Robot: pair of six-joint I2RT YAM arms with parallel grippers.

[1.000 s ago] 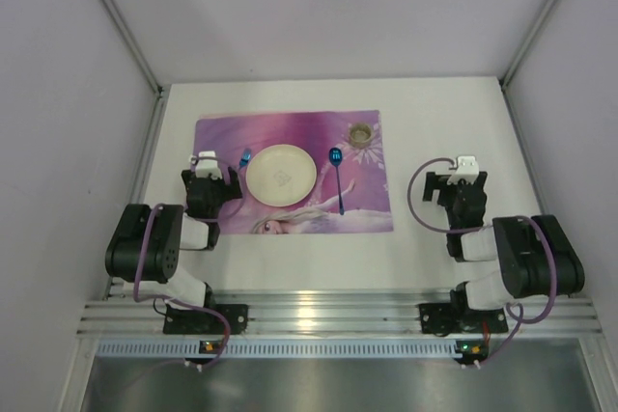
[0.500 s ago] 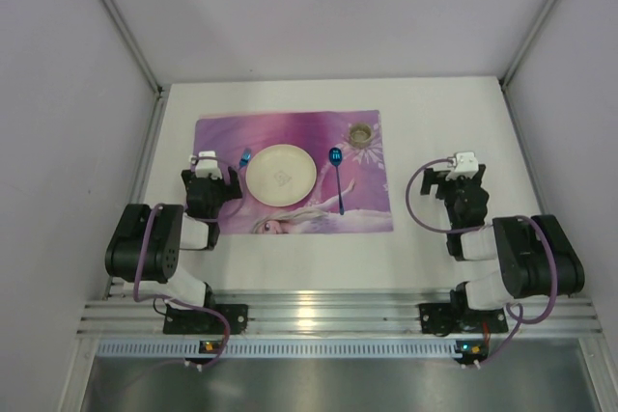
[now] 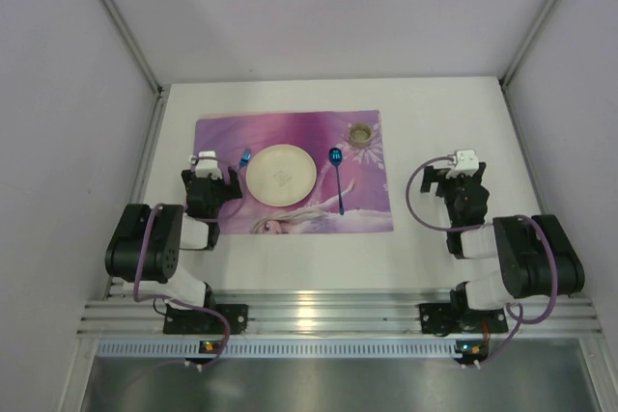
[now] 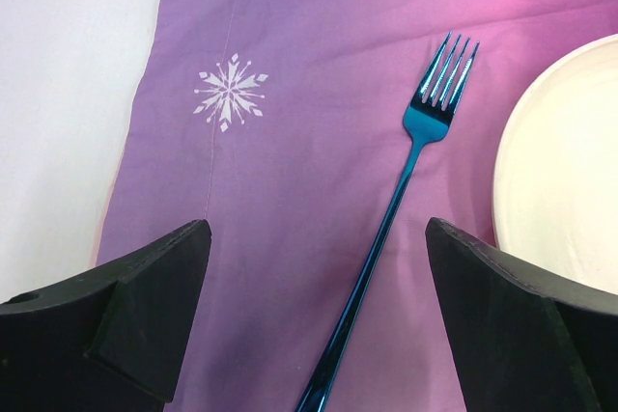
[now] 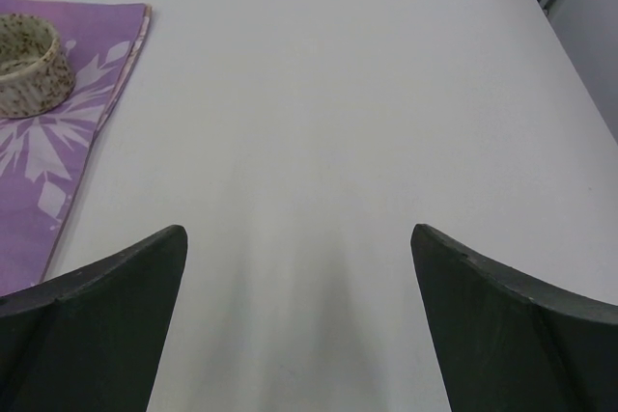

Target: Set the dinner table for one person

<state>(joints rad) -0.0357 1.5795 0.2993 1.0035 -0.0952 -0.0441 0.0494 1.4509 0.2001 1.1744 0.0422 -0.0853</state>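
Observation:
On the white dinner table (image 3: 435,103) lies a purple-pink snowflake placemat (image 3: 290,132). On it sit a cream plate (image 3: 280,175), a blue fork (image 3: 244,157) to its left, a blue spoon (image 3: 337,177) to its right and a small speckled cup (image 3: 359,133) at the far right corner. My left gripper (image 3: 207,163) is open and empty, low over the mat with the fork (image 4: 401,200) lying between its fingers (image 4: 145,296); the plate rim (image 4: 550,171) is at its right. My right gripper (image 3: 463,163) is open and empty over bare table (image 5: 319,142), right of the mat (image 5: 48,161) and cup (image 5: 29,60).
Grey walls and metal frame posts (image 3: 126,26) enclose the table on three sides. An aluminium rail (image 3: 328,315) with both arm bases runs along the near edge.
The right gripper has shifted slightly away from the arm bases. The left arm and the items on the mat have not moved.

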